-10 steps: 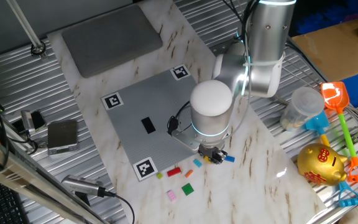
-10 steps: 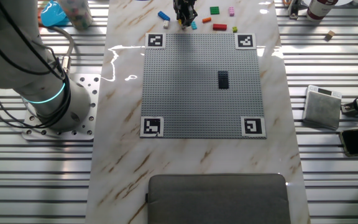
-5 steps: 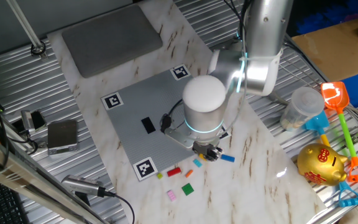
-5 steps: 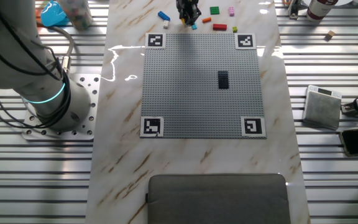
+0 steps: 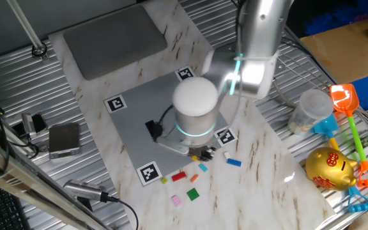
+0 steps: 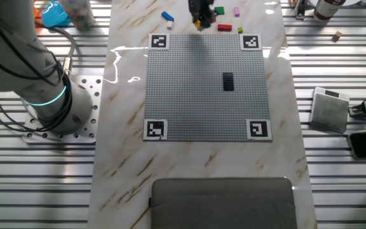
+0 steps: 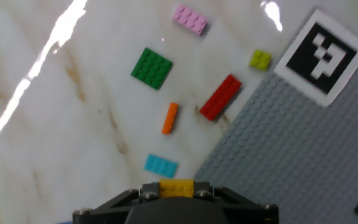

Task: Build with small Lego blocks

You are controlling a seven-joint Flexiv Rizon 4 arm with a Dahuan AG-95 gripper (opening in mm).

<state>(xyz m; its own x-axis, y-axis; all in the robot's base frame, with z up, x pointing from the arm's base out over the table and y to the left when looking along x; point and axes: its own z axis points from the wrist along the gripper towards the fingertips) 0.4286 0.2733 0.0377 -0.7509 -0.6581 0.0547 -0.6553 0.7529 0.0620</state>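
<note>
In the hand view my gripper [image 7: 176,190] is shut on a small yellow Lego block [image 7: 176,185], held above the marble just off the grey studded plate [image 7: 303,149]. Below lie loose blocks: light blue [image 7: 161,165], orange [image 7: 170,117], red [image 7: 220,97], green [image 7: 151,66], pink [image 7: 189,18] and a tiny yellow-green one [image 7: 260,59]. From one fixed view the gripper [image 5: 202,153] hangs at the plate's near corner, with a blue block [image 5: 234,162] to its right. A black block [image 6: 228,80] is fixed on the plate [image 6: 189,95].
A corner marker [image 7: 322,56] sits on the plate beside the loose blocks. A grey pad [image 5: 115,37] lies beyond the plate. A plastic jar [image 5: 310,110], a gold piggy bank [image 5: 329,167] and toy shovels [image 5: 350,108] stand to the right, small devices [image 5: 64,138] to the left.
The gripper has moved away from the blue block and along the plate's edge toward the other loose blocks, carrying the yellow block. The loose blocks have not moved.
</note>
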